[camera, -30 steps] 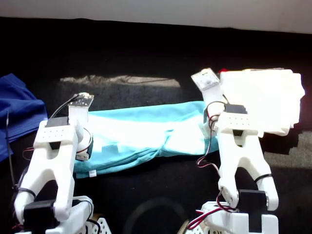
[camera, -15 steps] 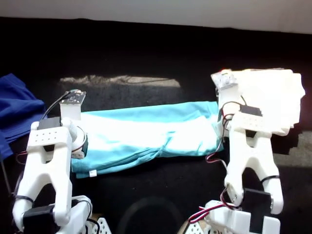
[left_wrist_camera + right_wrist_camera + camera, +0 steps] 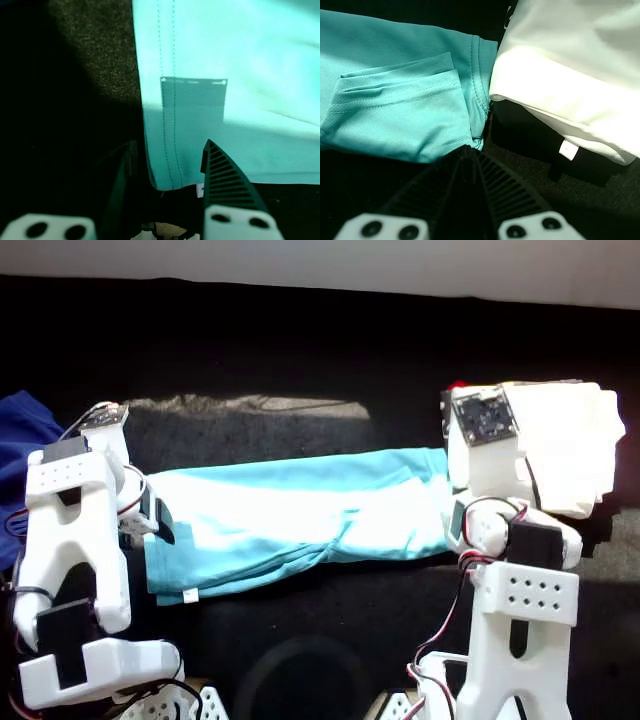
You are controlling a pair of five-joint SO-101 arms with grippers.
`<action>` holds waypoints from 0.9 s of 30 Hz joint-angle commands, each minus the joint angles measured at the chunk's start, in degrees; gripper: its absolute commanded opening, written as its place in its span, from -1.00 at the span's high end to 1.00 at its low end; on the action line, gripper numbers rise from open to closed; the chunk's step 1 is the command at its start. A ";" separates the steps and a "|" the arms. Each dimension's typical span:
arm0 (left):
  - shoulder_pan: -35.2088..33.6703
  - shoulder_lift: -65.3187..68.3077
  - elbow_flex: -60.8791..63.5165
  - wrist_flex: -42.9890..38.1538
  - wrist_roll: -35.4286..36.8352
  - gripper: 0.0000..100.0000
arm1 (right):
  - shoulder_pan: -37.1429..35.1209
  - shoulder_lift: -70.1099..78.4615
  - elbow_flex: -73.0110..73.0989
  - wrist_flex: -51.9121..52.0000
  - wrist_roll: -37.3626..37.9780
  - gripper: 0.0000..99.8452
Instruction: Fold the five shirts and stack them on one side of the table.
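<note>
A teal shirt (image 3: 300, 515) lies folded into a long band across the middle of the black table (image 3: 300, 350). My left gripper (image 3: 170, 145) is open, hovering over the shirt's hemmed left end (image 3: 225, 60) beside the edge. My right gripper (image 3: 468, 148) is shut and holds nothing, its tip just off the teal shirt's right end (image 3: 395, 100), where a sleeve lies folded in. Beside it sits a stack of folded white shirts (image 3: 570, 75), at the table's right side in the high view (image 3: 560, 440).
A dark blue shirt (image 3: 20, 440) lies crumpled at the table's left edge behind the left arm (image 3: 75, 530). The right arm (image 3: 500, 530) stands between the teal shirt and the white stack. Bare black table lies behind and in front of the teal shirt.
Both arms have drawn apart, the left one to the left and the right one to the right, off the teal shirt's ends. The shirt still lies as long as before.
</note>
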 commanded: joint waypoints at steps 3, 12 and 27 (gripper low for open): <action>-2.15 5.93 -5.58 -0.09 0.35 0.57 | -0.13 -6.46 7.08 -0.92 -0.35 0.99; -2.07 18.51 -11.65 0.26 0.44 0.57 | -0.13 -15.25 9.54 -0.57 -0.35 0.99; 4.70 25.89 -15.52 0.44 0.53 0.79 | -0.13 -16.40 9.54 -0.57 -0.35 0.99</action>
